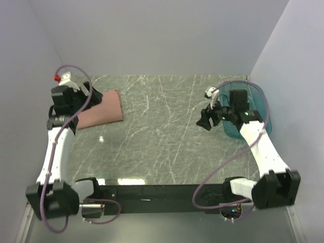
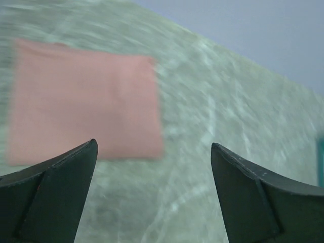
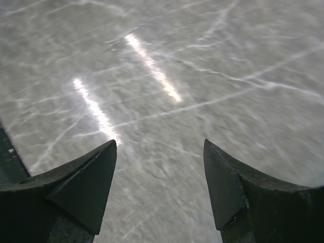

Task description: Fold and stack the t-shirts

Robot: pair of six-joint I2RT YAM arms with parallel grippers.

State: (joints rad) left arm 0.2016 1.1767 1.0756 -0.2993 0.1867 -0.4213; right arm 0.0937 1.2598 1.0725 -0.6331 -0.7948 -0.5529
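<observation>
You can see the pink shirt (image 1: 104,110) lying flat on the table (image 1: 162,131), far over on the left side, near the back wall. It looks like a neat folded rectangle with nothing on top of it. Your left gripper (image 2: 153,147) is up above the shirt's near edge, and its two fingers (image 2: 55,187) are spread wide apart with nothing between them. The left wrist picture is blurry, so you cannot make out any print on the cloth. Your right gripper (image 3: 159,144) is over on the other side, well apart from the shirt. Its fingers (image 3: 81,187) are spread wide too, and hold nothing; under them you see only the grey stone top with two bright streaks of light on it. Just behind that gripper, in the far right corner, stands the teal tub (image 1: 232,131), and the right arm reaches across in front of it. You cannot tell from these pictures what is inside the tub.
</observation>
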